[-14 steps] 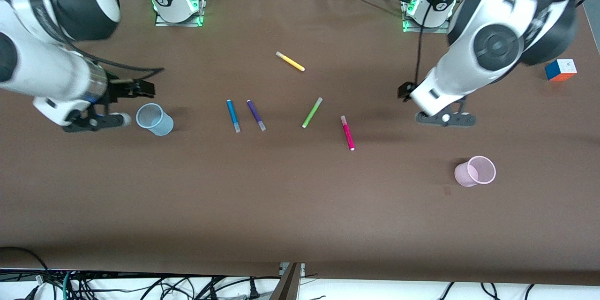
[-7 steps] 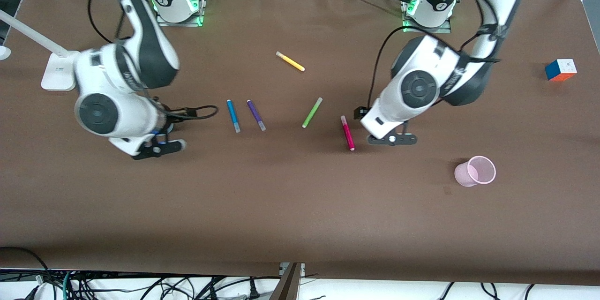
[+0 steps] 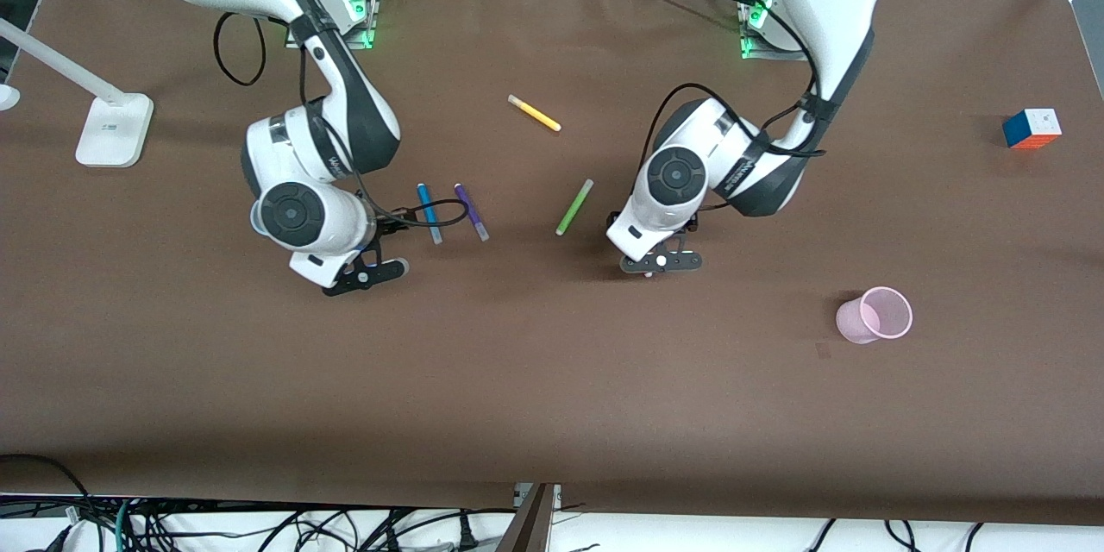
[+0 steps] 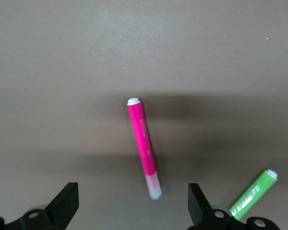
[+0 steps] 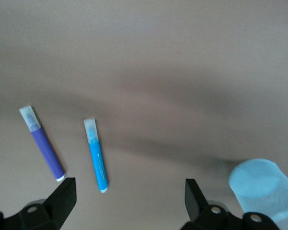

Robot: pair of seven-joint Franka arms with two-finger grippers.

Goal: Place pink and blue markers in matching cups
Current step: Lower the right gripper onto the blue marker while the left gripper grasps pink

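Since both pens are slim, light and rigid with smooth plastic barrels, each will likely roll or slip if nipped near an end, so a hold across the mid-barrel looks safest. The pink marker [image 4: 144, 146] lies flat on the desk [image 3: 552, 379] directly under the left tool [image 3: 660, 262], near the green pen [image 3: 574, 206]; that tool's fingers [image 4: 62, 207] stand wide apart, straddling the pen without touching it, holding nothing. The blue marker [image 3: 429, 212] lies beside the purple pen [image 3: 471, 211], just off the right tool [image 3: 366, 273], which is also spread wide and empty. The blue cup [image 5: 261, 187] sits close by that tool, while the pink cup [image 3: 875, 315] stands well apart, toward the left arm's end.
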